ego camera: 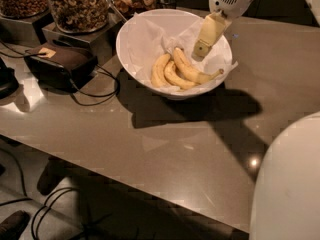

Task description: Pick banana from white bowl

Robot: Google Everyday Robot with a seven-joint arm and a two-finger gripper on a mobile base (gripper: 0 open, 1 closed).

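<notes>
The white bowl (pixel 135 44) stands on the grey counter, lined with crinkled white paper. Three yellow bananas lie in its lower right part. The banana (pixel 192 70) is the longest one, on the right, its thin stem pointing right toward the rim. The two stubbier bananas (pixel 162 71) lie to its left. My gripper (pixel 201 49) hangs from the white wrist at the top, inside the bowl's upper right, its tip just above and right of the banana's upper end, not holding anything that I can make out.
Glass jars of nuts (pixel 80 6) stand on metal stands behind the bowl at the top left. A dark brown box (pixel 62 61) with black cables lies left of the bowl. A white rounded robot part (pixel 290 184) fills the bottom right. The counter's front edge (pixel 150 189) runs diagonally.
</notes>
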